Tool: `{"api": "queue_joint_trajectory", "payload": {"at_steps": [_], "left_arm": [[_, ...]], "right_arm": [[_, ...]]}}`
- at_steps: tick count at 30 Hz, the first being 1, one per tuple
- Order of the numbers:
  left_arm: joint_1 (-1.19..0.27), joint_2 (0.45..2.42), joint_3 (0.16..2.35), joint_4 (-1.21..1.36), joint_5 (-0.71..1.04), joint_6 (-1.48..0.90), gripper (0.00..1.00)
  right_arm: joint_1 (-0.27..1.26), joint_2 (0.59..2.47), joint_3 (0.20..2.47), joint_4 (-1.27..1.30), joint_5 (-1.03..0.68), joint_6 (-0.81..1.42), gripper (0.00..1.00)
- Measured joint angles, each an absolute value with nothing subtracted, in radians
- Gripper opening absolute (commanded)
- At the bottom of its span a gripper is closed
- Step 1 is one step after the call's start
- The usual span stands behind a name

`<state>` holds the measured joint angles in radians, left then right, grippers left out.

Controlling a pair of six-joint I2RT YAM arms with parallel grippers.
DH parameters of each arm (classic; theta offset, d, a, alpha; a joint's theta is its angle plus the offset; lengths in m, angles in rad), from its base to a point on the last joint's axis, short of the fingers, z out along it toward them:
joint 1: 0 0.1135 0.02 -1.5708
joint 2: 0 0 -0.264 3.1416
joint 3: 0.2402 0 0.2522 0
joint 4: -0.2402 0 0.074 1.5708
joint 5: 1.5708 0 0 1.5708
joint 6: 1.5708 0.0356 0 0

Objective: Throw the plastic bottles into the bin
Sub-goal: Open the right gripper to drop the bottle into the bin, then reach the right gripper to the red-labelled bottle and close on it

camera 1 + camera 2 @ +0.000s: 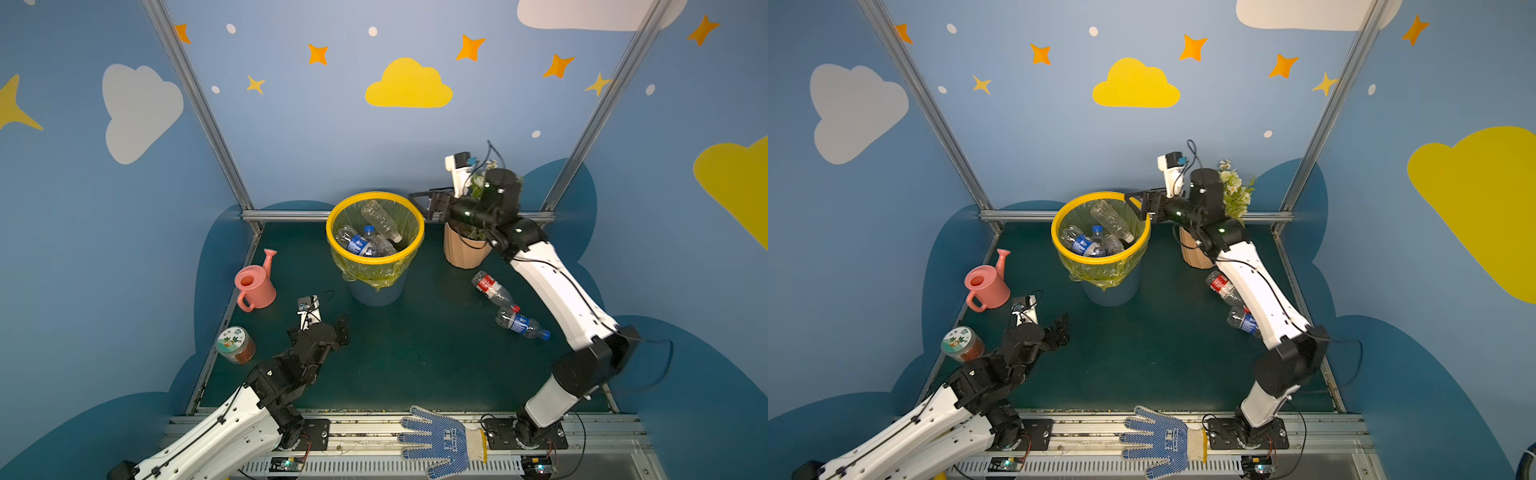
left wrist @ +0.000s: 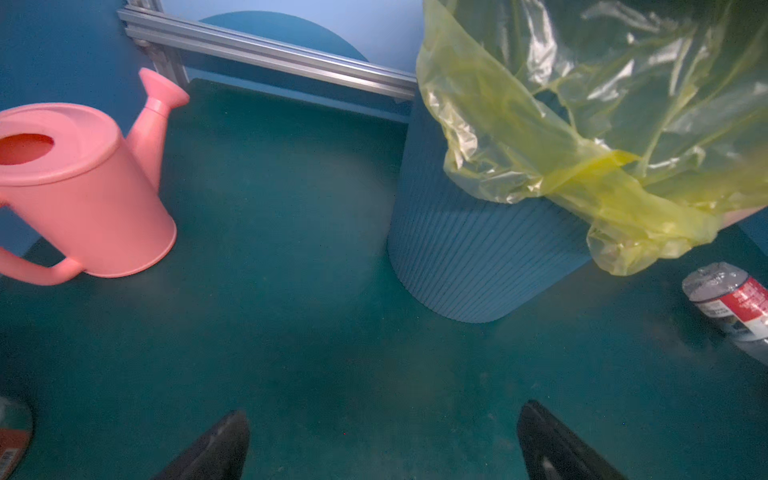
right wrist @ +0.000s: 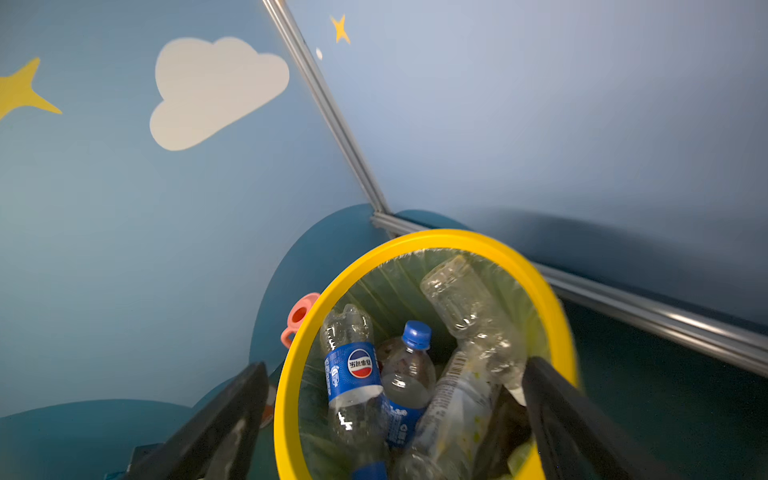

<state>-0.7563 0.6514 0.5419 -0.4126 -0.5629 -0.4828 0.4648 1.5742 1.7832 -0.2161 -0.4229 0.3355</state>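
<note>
The bin [image 1: 332, 232] with its yellow rim stands at the back middle of the mat. Several plastic bottles lie inside it, among them a clear one [image 1: 380, 220] and a blue-labelled one [image 3: 353, 374]. My right gripper [image 1: 417, 204] hovers open and empty over the bin's right rim [image 3: 415, 243], with the bottles below its spread fingers. Two more plastic bottles lie on the mat at the right: a red-labelled one [image 1: 492, 287] and a blue-labelled one [image 1: 521, 323]. My left gripper [image 1: 344, 330] is open and empty, low over bare mat in front of the bin [image 2: 478, 257].
A pink watering can [image 1: 253, 284] and a short round jar [image 1: 236, 344] stand at the left. A ribbed peach flowerpot [image 1: 463, 249] sits right of the bin, under my right arm. A blue dotted glove [image 1: 440, 440] lies on the front rail.
</note>
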Motion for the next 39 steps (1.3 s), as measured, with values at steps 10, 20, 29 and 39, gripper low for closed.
{"api": "queue_joint_trajectory", "payload": {"at_steps": [10, 20, 29, 39], "left_arm": [[-0.756, 0.692, 0.574, -0.321, -0.457, -0.393, 1.00], [-0.764, 0.721, 0.574, -0.267, -0.397, -0.344, 1.00], [-0.764, 0.737, 0.572, -0.242, -0.379, -0.336, 1.00], [-0.765, 0.697, 0.539, -0.233, -0.379, -0.335, 1.00]], "right_arm": [[0.209, 1.110, 1.266, -0.184, -0.256, 0.307, 0.97], [0.029, 1.164, 0.934, -0.311, -0.112, 0.226, 0.97], [0.022, 1.445, 1.059, -0.413, -0.033, 0.058, 0.96], [0.062, 1.650, 1.161, -0.476, 0.026, -0.096, 0.95]]}}
